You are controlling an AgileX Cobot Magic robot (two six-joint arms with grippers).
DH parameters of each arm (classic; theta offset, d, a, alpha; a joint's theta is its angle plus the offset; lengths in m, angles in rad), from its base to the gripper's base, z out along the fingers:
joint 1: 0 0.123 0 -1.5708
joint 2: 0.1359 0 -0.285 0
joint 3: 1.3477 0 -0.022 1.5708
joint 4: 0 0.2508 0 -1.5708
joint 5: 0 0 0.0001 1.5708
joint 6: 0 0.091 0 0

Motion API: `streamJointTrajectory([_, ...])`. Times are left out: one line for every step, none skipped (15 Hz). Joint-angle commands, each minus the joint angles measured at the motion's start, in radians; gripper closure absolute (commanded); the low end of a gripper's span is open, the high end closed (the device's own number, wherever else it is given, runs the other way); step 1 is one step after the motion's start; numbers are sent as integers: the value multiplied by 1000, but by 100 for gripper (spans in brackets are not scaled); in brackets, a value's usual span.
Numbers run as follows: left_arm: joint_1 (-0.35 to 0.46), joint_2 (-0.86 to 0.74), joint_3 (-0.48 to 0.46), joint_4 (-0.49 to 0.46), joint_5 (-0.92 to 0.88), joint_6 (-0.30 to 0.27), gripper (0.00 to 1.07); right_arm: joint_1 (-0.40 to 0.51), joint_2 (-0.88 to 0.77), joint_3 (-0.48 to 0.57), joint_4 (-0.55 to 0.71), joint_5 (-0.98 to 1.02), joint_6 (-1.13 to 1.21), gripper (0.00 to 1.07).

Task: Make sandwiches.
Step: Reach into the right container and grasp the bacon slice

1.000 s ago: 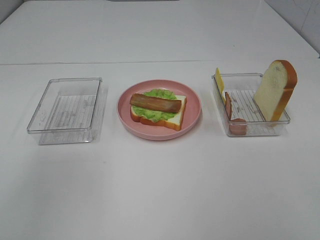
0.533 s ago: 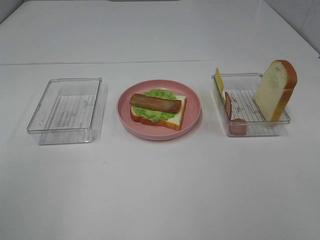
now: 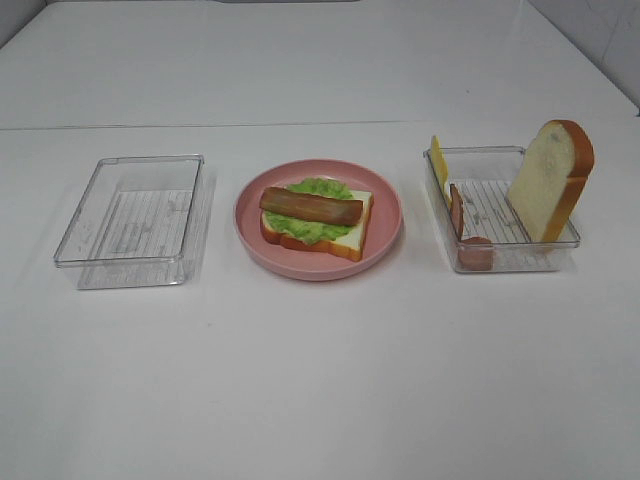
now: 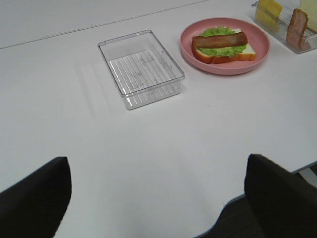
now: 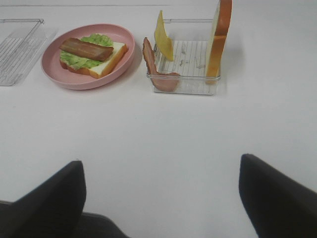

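The open sandwich (image 3: pixel 315 215) lies on a pink plate (image 3: pixel 385 238): one bread slice, green lettuce and a brown bacon strip on top. It also shows in the left wrist view (image 4: pixel 223 43) and the right wrist view (image 5: pixel 91 54). A second bread slice (image 3: pixel 550 180) stands upright in the right clear tray (image 3: pixel 500 265), with yellow cheese (image 3: pixel 438 158) and a bacon strip (image 3: pixel 457 208). My left gripper (image 4: pixel 156 188) and right gripper (image 5: pixel 161 193) are open and empty, far back from the food near the table's front edge. Neither shows in the exterior view.
An empty clear tray (image 3: pixel 130 262) stands left of the plate, and shows in the left wrist view (image 4: pixel 178 67). The table's front edge (image 4: pixel 233 208) lies close under the left gripper. White tabletop surrounds the plate and both trays.
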Motion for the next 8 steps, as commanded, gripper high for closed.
streamJointTrajectory([0,-24,16,8,-18,6,17,-4,82,-23,-8,-72,17,28])
streamJointTrajectory([0,-24,29,8,-40,6,17,-4,165,-40,0,-122,17,28])
streamJointTrajectory([0,-24,48,6,-58,7,17,-4,254,-70,1,-160,17,28])
streamJointTrajectory([0,-24,47,6,-58,6,17,-4,351,-105,1,-182,16,28])
streamJointTrajectory([0,-24,47,6,-58,6,17,-4,468,-152,0,-203,13,28])
streamJointTrajectory([0,-23,47,6,-58,6,17,-4,693,-263,0,-204,13,29])
streamJointTrajectory([0,-23,47,6,-58,6,17,-4,752,-296,4,-199,13,29])
streamJointTrajectory([0,-23,47,5,-58,3,17,-4,852,-359,6,-180,12,29])
